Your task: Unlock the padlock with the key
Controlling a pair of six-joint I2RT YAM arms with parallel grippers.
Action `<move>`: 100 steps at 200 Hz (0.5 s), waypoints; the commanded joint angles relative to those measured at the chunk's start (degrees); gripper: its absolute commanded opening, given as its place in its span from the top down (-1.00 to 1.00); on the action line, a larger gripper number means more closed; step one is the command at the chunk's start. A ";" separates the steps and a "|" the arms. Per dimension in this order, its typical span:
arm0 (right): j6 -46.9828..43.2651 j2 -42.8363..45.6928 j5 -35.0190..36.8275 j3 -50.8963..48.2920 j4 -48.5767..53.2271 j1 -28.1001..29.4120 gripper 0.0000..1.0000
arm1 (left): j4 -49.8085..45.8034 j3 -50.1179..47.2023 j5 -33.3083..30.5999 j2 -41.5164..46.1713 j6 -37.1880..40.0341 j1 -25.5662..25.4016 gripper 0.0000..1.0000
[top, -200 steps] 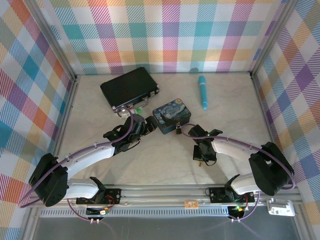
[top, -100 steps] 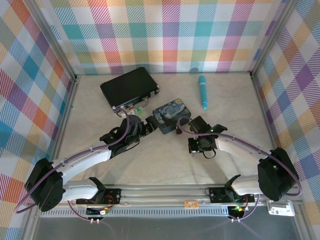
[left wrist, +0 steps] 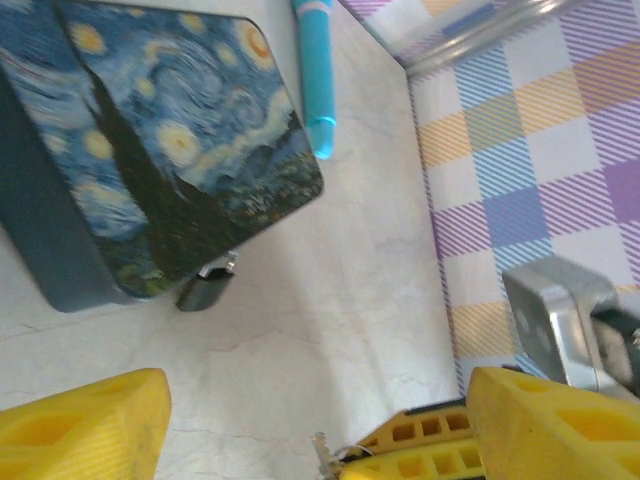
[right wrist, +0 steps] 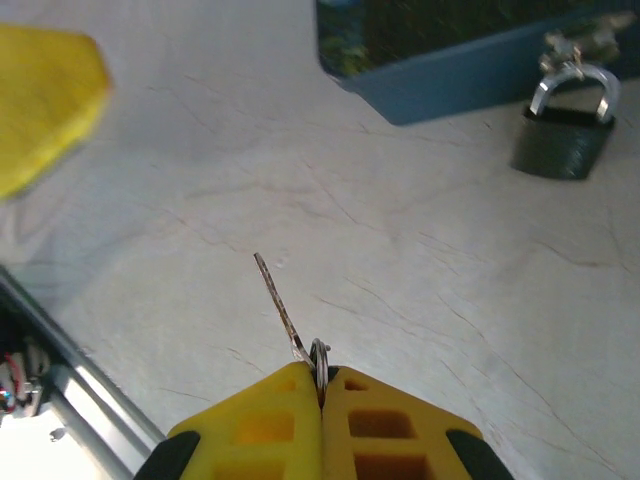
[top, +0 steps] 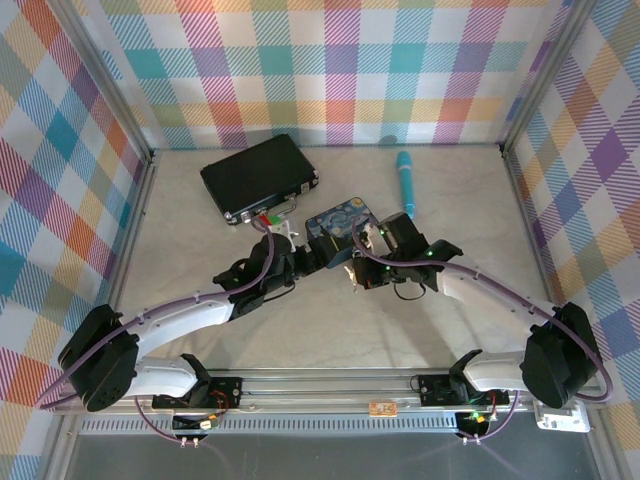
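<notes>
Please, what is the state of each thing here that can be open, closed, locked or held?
padlock: shackle shut, hooked on the tin's clasp, no key in it.
key: pinched in the right gripper, blade sticking out ahead.
right gripper: shut on the key.
left gripper: open, holding nothing.
starry-night tin: lid closed.
black case: closed.
teal pen: lying flat on the table.

Left arm [top: 175, 318] and right arm [top: 490, 291]: white link shells, black joint housings; purple cables routed along each; jaws moulded in yellow plastic with square recesses.
</notes>
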State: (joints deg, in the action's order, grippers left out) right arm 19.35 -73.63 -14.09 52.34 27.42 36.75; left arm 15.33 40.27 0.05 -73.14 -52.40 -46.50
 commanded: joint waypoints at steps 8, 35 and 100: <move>2.05 1.29 -5.19 2.42 -5.28 -0.37 1.00 | 7.74 -0.66 3.37 -1.25 4.07 -0.93 -0.43; 4.51 1.28 -8.59 2.33 -8.85 -0.71 1.00 | 10.66 -1.16 4.77 -2.23 4.06 -0.92 -0.38; 6.60 0.72 -11.18 1.94 -12.14 -1.94 1.00 | 12.10 -1.76 4.18 -1.71 3.99 -0.93 -0.07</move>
State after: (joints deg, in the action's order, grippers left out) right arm 24.12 -73.28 -22.39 53.39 18.61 35.57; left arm 24.40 39.46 3.64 -75.02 -49.17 -46.85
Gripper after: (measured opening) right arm 0.050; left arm 0.569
